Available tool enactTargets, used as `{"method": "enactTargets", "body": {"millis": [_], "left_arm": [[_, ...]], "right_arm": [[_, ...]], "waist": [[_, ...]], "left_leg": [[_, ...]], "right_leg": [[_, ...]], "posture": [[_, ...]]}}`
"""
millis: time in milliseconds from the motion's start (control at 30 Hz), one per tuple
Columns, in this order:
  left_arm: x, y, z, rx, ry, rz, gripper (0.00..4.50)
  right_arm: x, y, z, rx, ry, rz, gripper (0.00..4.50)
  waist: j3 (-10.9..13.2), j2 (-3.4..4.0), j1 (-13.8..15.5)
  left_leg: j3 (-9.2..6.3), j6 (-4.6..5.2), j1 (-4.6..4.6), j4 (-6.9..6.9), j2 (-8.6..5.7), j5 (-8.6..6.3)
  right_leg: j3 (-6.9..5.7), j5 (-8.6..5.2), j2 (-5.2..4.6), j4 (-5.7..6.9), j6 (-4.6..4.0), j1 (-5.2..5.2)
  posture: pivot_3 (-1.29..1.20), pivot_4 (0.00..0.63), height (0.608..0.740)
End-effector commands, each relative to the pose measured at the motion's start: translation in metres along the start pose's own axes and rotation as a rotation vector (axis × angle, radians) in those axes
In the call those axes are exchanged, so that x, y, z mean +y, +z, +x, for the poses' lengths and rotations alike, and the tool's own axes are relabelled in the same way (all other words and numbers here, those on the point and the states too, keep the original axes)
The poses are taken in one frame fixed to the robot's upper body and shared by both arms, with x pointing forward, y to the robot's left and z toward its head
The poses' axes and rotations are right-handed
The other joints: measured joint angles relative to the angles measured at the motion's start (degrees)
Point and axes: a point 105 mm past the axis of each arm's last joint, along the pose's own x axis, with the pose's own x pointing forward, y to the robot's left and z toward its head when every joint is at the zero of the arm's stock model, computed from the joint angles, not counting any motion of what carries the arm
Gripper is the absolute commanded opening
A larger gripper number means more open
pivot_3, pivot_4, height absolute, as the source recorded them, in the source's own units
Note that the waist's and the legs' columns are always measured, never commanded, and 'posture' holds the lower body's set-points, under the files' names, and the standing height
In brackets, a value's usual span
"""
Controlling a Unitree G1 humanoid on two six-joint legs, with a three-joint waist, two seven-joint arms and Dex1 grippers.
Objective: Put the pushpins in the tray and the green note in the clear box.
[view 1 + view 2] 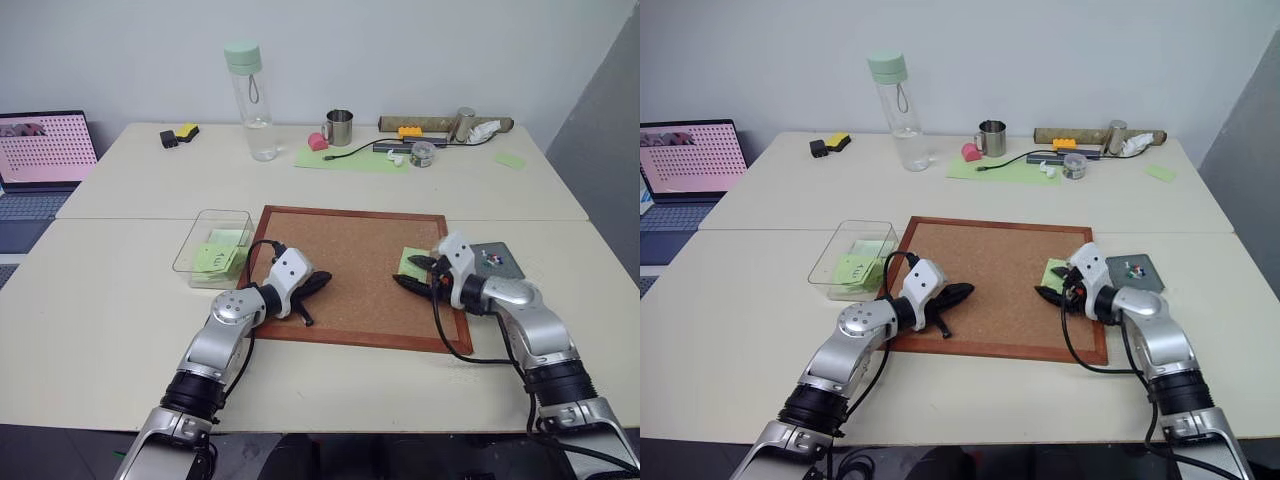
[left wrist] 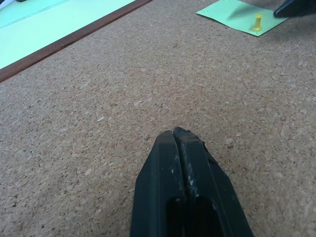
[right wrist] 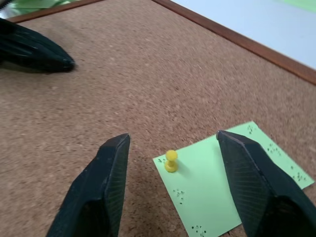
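A light-green note (image 3: 217,182) lies on the corkboard (image 1: 350,260) near its right edge, with a yellow pushpin (image 3: 171,160) stuck in its corner. My right gripper (image 3: 173,137) is open just over that corner, and the pin sits between its two fingers without touching them. Right of the board, the grey tray (image 1: 508,268) holds a few coloured pushpins (image 1: 489,258). The clear box (image 1: 190,250) stands left of the board with green notes inside. My left gripper (image 2: 175,132) rests shut and empty on the left part of the cork.
At the back of the table stand a clear bottle (image 1: 250,100), a metal cup (image 1: 340,127), a green mat (image 1: 350,158) and small clutter. A laptop (image 1: 45,150) sits at the far left. Bare table lies in front of the board.
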Motion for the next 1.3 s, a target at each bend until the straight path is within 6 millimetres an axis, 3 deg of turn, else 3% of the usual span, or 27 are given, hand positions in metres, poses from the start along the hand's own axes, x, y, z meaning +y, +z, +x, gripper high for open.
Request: {"method": "enactTargets", "body": {"millis": [33,500,767,1067,1200,1233,1300], "left_arm": [[-0.012,-0.031,-0.002,0.110,-0.033,-0.050,0.00],[-0.012,-0.032,-0.003,0.113,-0.032,-0.048,0.00],[-0.013,-0.034,-0.004,0.115,-0.026,-0.058,0.00],[-0.010,-0.032,-0.002,0.106,-0.014,-0.078,0.00],[-0.008,-0.014,-0.003,0.035,-0.022,-0.140,0.00],[-0.008,-0.009,-0.004,0.016,-0.028,-0.160,0.38],[-0.008,0.004,-0.008,-0.025,-0.050,-0.178,0.61]], "right_arm": [[-0.009,0.013,0.001,-0.061,-0.034,-0.006,2.83],[0.000,0.014,0.002,-0.101,0.029,0.038,0.08],[0.009,0.035,-0.002,-0.171,0.082,-0.002,0.08],[0.029,0.069,-0.014,-0.206,0.173,-0.227,0.08],[0.036,0.071,-0.019,-0.168,0.205,-0.416,0.08],[0.037,0.070,-0.019,-0.162,0.211,-0.447,0.00],[0.039,0.070,-0.020,-0.153,0.222,-0.510,0.00]], "waist": [[0.0,0.00,0.0],[0.0,0.00,0.0],[0.0,0.01,0.0],[0.0,0.00,0.0],[0.0,0.01,0.0],[0.0,-0.01,0.0],[0.0,-0.02,0.0]], "left_leg": [[0.01,0.00,0.00,0.00,0.00,0.00],[0.00,0.00,0.00,0.00,0.00,0.00],[0.00,0.00,-0.02,0.00,0.00,0.00],[-0.02,0.01,-0.01,-0.01,0.00,0.00],[-0.02,0.00,-0.01,-0.01,0.00,0.00],[-0.02,0.01,-0.01,-0.01,0.00,0.00],[-0.02,0.00,-0.04,-0.01,0.00,0.00]], "right_leg": [[0.01,0.00,0.00,0.00,0.00,0.00],[0.00,0.00,0.00,0.00,0.00,0.00],[0.00,0.00,0.00,0.00,0.00,-0.02],[-0.01,0.00,0.00,-0.02,0.01,0.00],[-0.02,0.00,0.00,-0.02,0.00,0.00],[-0.02,0.00,0.00,-0.02,0.01,0.00],[-0.02,-0.01,0.00,-0.02,0.01,-0.03]], "posture": [[0.00,0.150,0.740],[0.00,0.150,0.740],[0.00,0.150,0.740],[0.00,0.150,0.740],[0.00,0.150,0.740],[0.00,0.150,0.740],[0.00,0.150,0.740]]}}
